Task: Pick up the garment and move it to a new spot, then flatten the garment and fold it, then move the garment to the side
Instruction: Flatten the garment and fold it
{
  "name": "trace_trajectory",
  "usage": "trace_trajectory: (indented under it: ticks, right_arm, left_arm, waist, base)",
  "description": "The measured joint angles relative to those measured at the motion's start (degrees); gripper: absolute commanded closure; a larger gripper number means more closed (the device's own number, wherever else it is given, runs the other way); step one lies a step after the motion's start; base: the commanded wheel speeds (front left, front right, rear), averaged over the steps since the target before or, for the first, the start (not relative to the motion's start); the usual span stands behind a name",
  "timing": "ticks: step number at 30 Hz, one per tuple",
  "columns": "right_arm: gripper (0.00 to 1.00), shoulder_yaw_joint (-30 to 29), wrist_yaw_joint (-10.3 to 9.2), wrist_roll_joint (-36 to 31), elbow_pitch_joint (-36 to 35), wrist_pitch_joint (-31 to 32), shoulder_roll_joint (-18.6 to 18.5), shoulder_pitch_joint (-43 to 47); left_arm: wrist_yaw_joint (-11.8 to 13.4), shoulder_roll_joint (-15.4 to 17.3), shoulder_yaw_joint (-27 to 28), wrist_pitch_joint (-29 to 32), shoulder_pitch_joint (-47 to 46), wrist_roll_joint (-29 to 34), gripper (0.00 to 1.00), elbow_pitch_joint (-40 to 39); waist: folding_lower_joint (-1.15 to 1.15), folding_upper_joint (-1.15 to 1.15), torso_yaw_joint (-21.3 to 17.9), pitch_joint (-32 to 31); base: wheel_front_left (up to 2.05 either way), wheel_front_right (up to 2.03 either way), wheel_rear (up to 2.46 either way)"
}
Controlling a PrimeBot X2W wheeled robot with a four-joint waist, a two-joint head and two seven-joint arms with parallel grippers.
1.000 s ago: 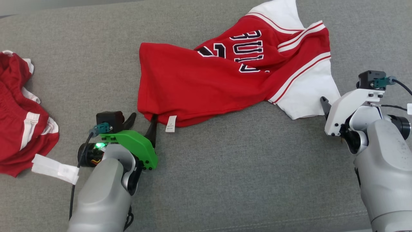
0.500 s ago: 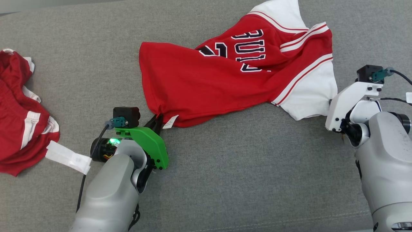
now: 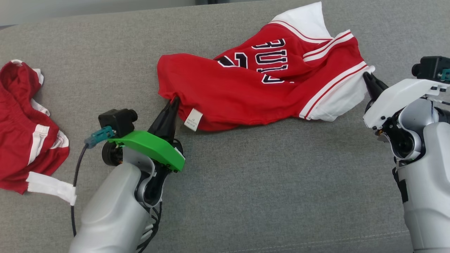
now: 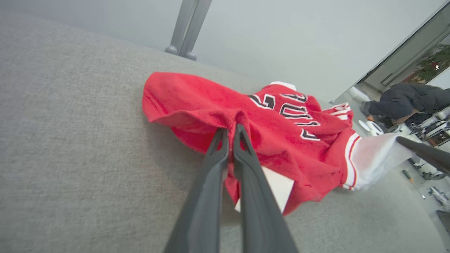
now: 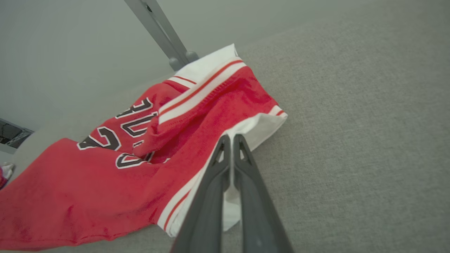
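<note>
Since a second ago both pairs of fingers, which stood spread at the jersey's edges, have come together on cloth. The white sleeve that lay spread is now drawn to a point at the right fingertips.

The left gripper (image 3: 174,102) is pressed together on a fold of the red hem, just beside the white label (image 3: 193,119). In the left wrist view the left gripper (image 4: 230,128) has red cloth bunched between its tips, and the label (image 4: 277,186) hangs beside the right-hand finger. The right gripper (image 3: 367,75) pinches the edge of the white sleeve. Its own wrist view shows the right gripper (image 5: 230,137) with white cloth caught between the closed fingers.

The red basketball jersey (image 3: 246,91) stretches between the two grippers across the grey upholstered surface (image 3: 263,182), rumpled, with its dark lettering facing up. The pinched hem is raised off the surface, while the middle rests on it.

Well apart, at the left edge, lies a crumpled pair of red shorts (image 3: 21,123) with white stripes.
</note>
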Motion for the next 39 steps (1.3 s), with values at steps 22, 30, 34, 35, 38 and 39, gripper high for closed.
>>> trace_trajectory:
  ticks: [22,30,34,35,38,39]
  right_arm:
    - [1.00,1.6,-0.01,5.8,-7.1,-3.1,4.3,-30.7]
    - [1.00,3.6,0.00,3.4,0.2,-33.3,1.7,-48.7]
    - [1.00,8.2,0.00,4.8,4.8,-34.5,-2.2,-45.9]
    - [1.00,9.9,0.00,5.9,6.1,-33.9,-2.8,-44.0]
    - [1.00,14.2,0.00,8.3,8.3,-31.6,-4.5,-37.7]
    - [1.00,15.6,0.00,9.8,8.6,-30.3,-5.6,-34.6]
  left_arm:
    - [3.4,9.3,9.1,5.8,-27.0,-9.8,1.00,-14.3]
    - [0.5,5.1,15.2,-3.6,-41.4,-6.8,1.00,-12.5]
    - [0.1,4.3,17.1,-4.0,-37.7,-4.6,1.00,-14.8]
    - [0.1,4.2,16.4,-4.0,-34.8,-4.4,1.00,-15.2]
    - [0.1,4.3,13.8,-4.0,-26.3,-4.0,1.00,-15.0]
    - [0.1,5.0,12.4,-4.0,-22.6,-3.2,1.00,-14.4]
  waist:
    - [0.01,0.00,-2.9,11.9]
    - [0.02,0.00,-4.2,16.9]
    - [0.01,0.00,-3.3,17.1]
    - [0.02,0.00,-3.1,17.0]
    - [0.01,0.00,-2.7,16.4]
    - [0.01,0.00,-2.6,15.9]
  base:
    - [0.00,0.00,0.00]
    - [0.00,0.00,0.00]
    - [0.00,0.00,0.00]
    - [0.00,0.00,0.00]
    - [0.00,0.00,0.00]
    - [0.00,0.00,0.00]
